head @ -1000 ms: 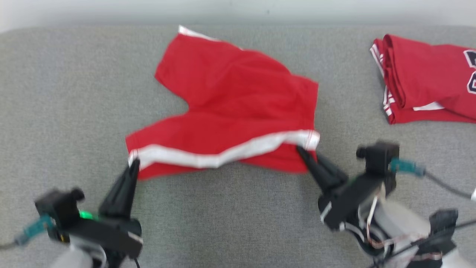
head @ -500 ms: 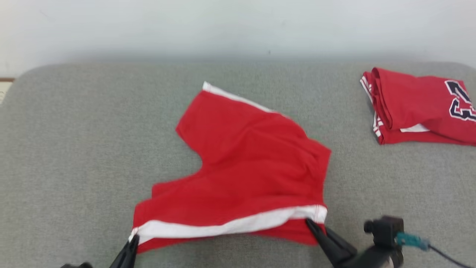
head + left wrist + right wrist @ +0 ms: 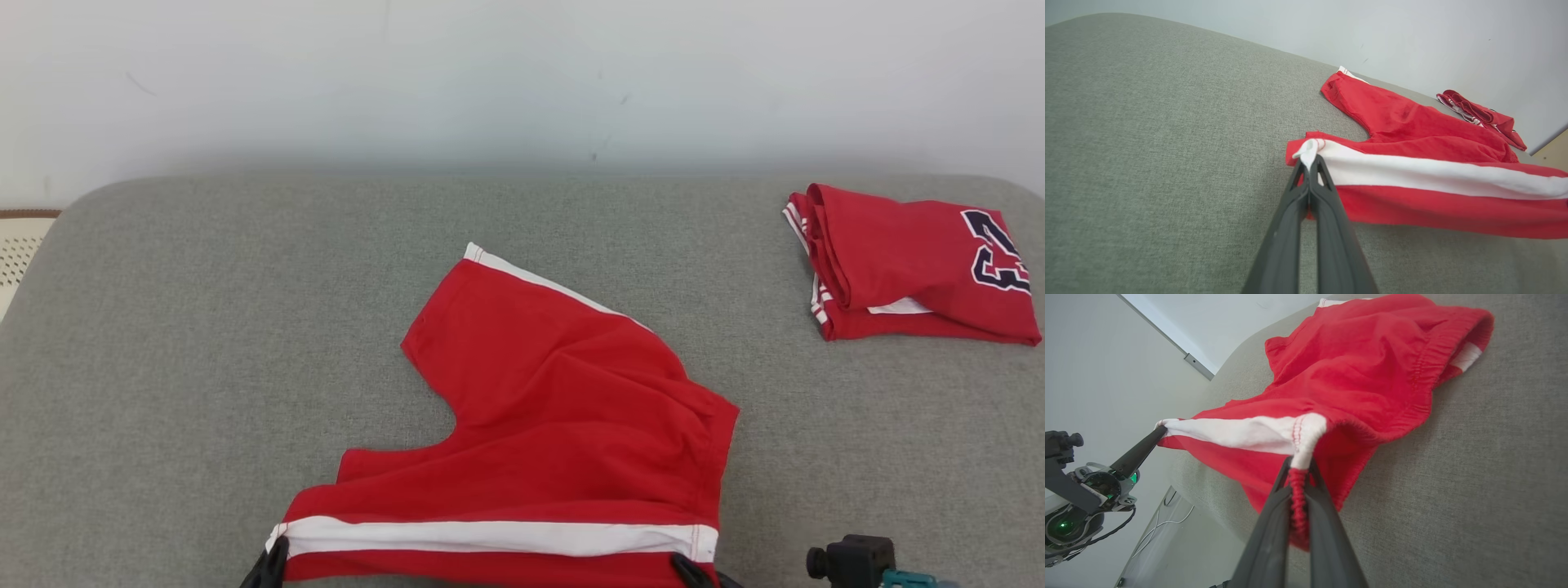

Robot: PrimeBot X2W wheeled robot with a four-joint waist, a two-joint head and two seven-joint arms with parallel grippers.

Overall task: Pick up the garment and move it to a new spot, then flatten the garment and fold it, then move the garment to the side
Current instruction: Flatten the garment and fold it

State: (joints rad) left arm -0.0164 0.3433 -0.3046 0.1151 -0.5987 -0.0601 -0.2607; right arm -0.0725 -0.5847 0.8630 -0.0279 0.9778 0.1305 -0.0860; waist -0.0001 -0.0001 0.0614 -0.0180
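The garment (image 3: 555, 425) is a pair of red shorts with a white side stripe, spread on the grey cushion (image 3: 204, 343). Its near edge is stretched straight between my two grippers. My left gripper (image 3: 273, 563) is shut on the left end of the white stripe, pinched at the fingertips in the left wrist view (image 3: 1309, 161). My right gripper (image 3: 686, 567) is shut on the waistband corner at the right end, clearly bunched between its fingers in the right wrist view (image 3: 1298, 465). The far leg of the garment (image 3: 1372, 106) lies loosely on the cushion.
A second red garment (image 3: 906, 273), folded, with dark numerals, lies at the cushion's far right. A pale wall (image 3: 522, 82) runs behind the cushion. The cushion's far left is bare grey fabric. My left arm's wrist (image 3: 1081, 490) hangs beyond the cushion's edge in the right wrist view.
The head camera has tilted up, so the scene sits lower in the picture. Both grippers drew the near edge toward me and taut; the stripe is now straight.
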